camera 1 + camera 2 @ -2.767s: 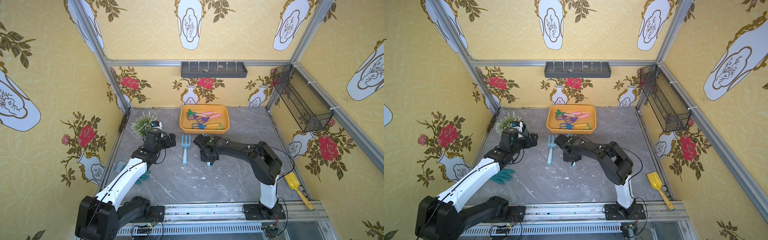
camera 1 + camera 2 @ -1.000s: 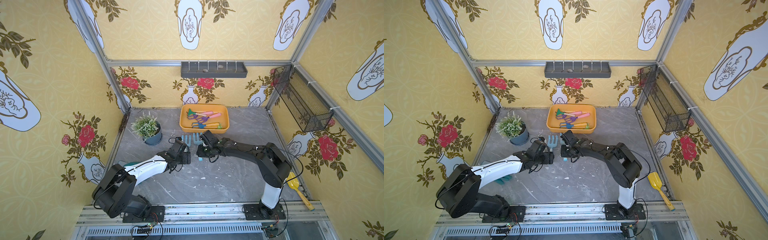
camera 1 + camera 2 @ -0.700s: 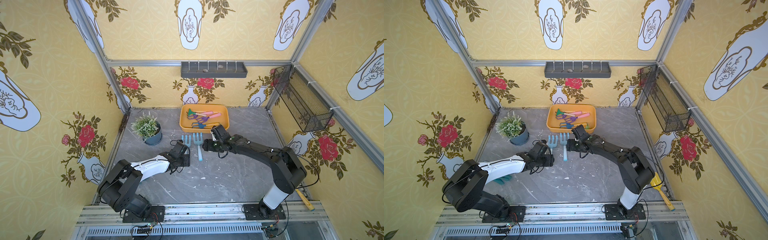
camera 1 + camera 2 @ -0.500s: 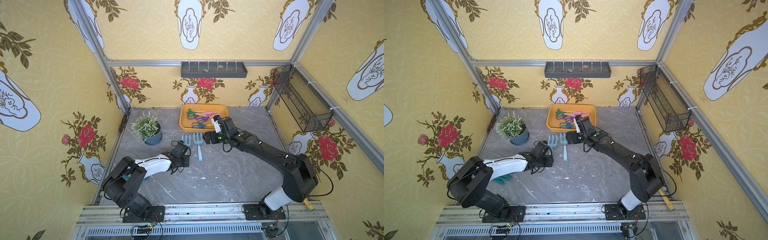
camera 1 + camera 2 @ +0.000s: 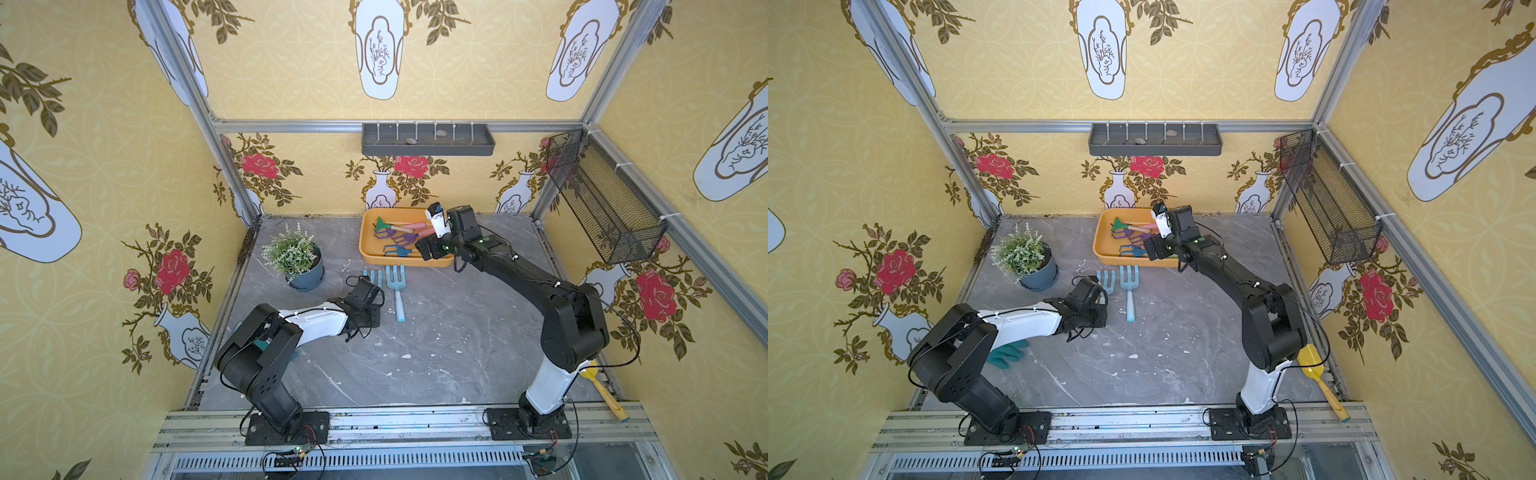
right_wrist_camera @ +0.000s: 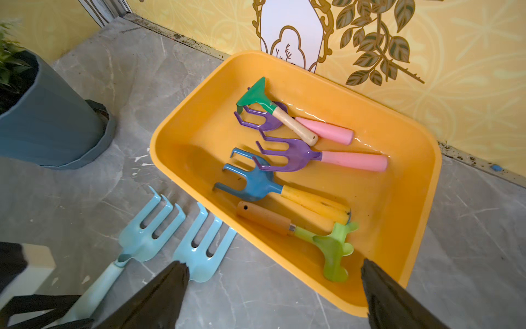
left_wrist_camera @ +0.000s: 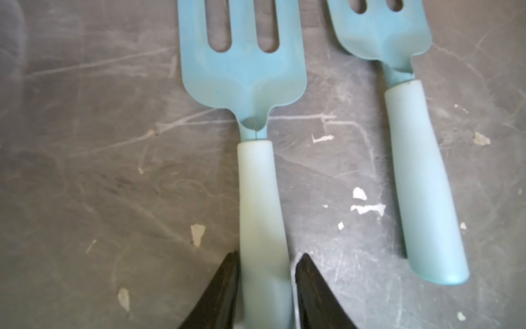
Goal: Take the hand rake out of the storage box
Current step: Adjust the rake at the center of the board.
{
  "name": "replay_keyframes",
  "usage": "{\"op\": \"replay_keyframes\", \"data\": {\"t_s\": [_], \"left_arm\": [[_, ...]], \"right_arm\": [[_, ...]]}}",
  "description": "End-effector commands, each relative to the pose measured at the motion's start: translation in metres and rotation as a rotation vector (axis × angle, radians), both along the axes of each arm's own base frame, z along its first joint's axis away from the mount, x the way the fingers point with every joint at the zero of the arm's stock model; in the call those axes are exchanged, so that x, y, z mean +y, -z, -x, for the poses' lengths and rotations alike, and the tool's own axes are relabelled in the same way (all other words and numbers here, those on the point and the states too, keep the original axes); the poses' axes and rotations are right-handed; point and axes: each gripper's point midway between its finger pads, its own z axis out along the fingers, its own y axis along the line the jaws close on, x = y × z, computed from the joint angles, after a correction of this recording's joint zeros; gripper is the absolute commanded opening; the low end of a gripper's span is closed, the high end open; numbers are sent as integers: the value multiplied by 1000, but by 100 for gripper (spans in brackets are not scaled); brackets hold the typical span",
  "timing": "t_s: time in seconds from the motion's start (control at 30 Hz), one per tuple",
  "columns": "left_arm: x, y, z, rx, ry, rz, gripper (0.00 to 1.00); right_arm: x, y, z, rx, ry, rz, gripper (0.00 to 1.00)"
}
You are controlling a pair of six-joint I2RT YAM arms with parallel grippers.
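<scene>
Released within the last second, the light-blue hand rake [image 5: 397, 293] lies outside the glossy orange storage box [image 6: 199, 119] on the grey marbled bench [image 5: 457, 332], so this removal looks done, beside its flat-tined twin [image 7: 244, 71], whose matte handle the left gripper [image 7: 269, 254] closely flanks, grip uncertain; the right gripper [image 6: 273, 262], withdrawn over the box, gapes empty.

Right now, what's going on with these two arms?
The left gripper has its jaws close on either side of the handle of a light blue fork on the table; a grip isn't certain. A second fork lies beside it. The right gripper hangs open over the front edge of the storage box, which holds five hand tools.
</scene>
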Motion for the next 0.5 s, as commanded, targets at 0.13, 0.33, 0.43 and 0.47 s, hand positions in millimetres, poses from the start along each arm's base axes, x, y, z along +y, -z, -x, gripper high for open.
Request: {"op": "replay_keyframes", "data": {"t_s": [0.13,0.33,0.43,0.47], "left_arm": [[7,6,-5,4,4,-27,31],[4,5,-12,-5,3,-19,28],[4,4,-16,-10,-4,-26,25],[3,4,-17,-12,-3,-23,25]], "right_arm": [[3,-7,-31,-96,-114,3,93],[-4,24,-55,-62,-175,76,77],[-6,35,-65,-84,-225,102,79],[-7,40,-68,-92,-245,116,80]]}}
